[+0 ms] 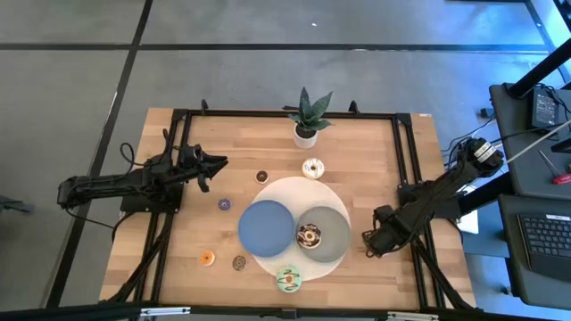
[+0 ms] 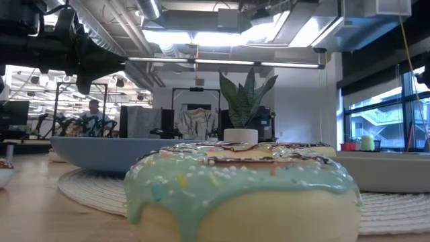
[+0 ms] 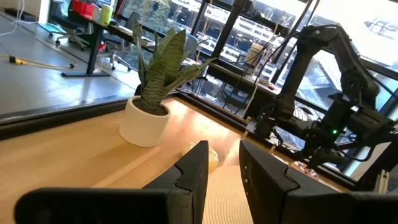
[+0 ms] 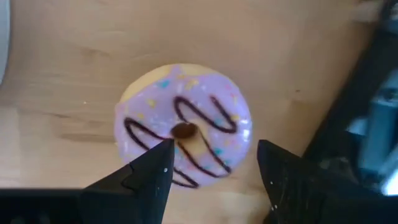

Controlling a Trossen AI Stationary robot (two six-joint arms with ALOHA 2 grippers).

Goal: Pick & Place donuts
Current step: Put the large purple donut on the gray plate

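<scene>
Two plates side by side on the mat, plant behind.

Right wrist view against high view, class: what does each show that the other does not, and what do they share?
Only the right wrist view shows the pink donut, under the open right gripper. Only the high view shows the blue plate, grey plate, potted plant, green donut and left gripper. Both show the wooden table.

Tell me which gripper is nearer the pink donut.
Right. The right gripper hangs directly over the pink donut at the table's right edge; the left gripper is across the table.
</scene>
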